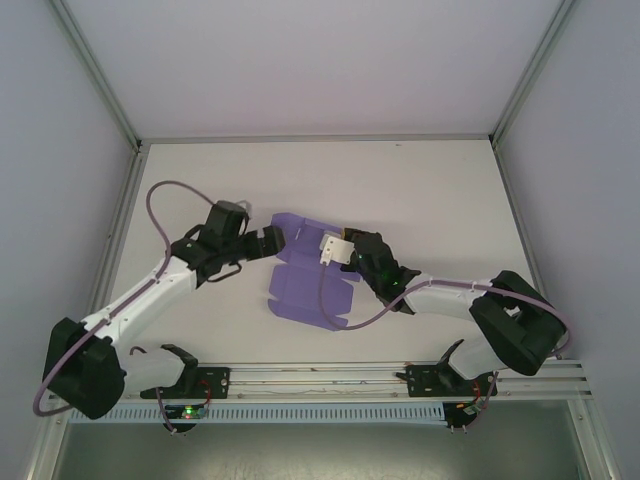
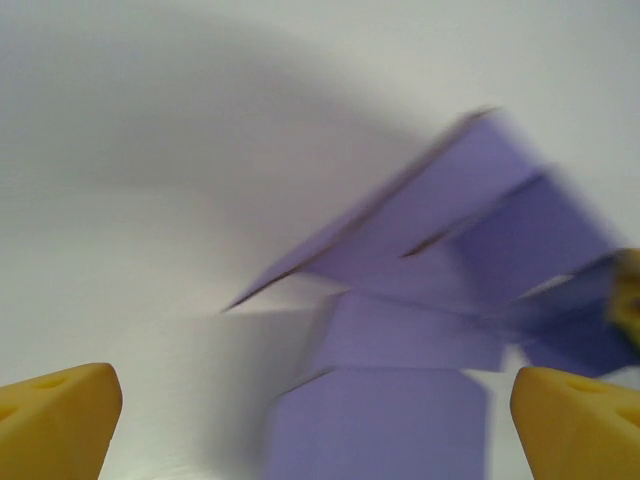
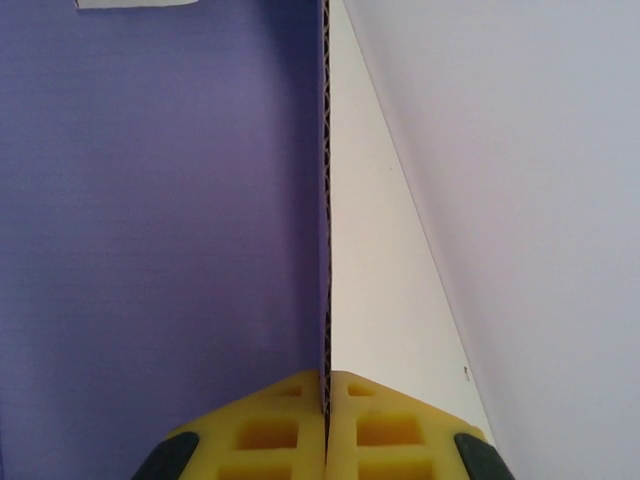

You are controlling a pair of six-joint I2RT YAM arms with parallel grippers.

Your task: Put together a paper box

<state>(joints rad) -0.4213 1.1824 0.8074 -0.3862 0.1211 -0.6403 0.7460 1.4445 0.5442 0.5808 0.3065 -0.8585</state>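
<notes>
Your right gripper (image 3: 326, 390) clamps an edge of the lavender paper box (image 1: 310, 285), while your left gripper (image 2: 320, 415) gapes wide, holding nothing.

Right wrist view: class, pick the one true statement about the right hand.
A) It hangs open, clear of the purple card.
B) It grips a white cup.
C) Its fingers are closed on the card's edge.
C: the right hand has its yellow fingers pressed together on the thin edge of the paper box.
</notes>
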